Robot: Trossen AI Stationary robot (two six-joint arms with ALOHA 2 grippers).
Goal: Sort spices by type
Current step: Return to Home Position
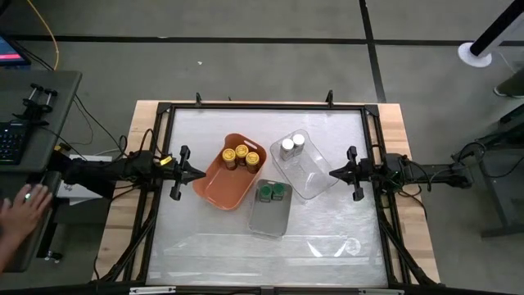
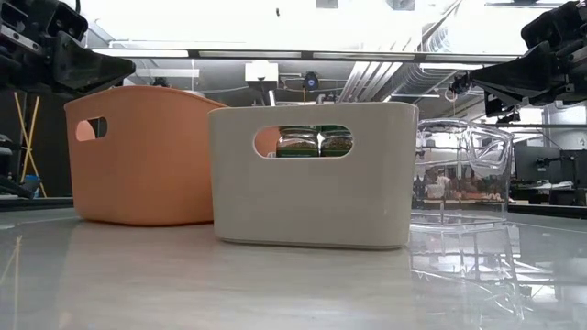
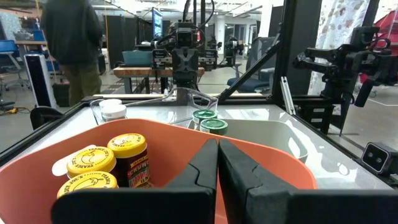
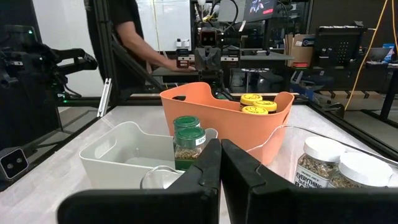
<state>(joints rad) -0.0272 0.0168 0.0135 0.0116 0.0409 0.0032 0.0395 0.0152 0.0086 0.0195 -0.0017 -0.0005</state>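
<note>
both grippers idle, jaws closed together, holding nothing.
left gripper near orange tray, right gripper near clear tray; yellow-lidded jars in orange, white-lidded jars in clear, green-lidded jars in grey tray.
</note>
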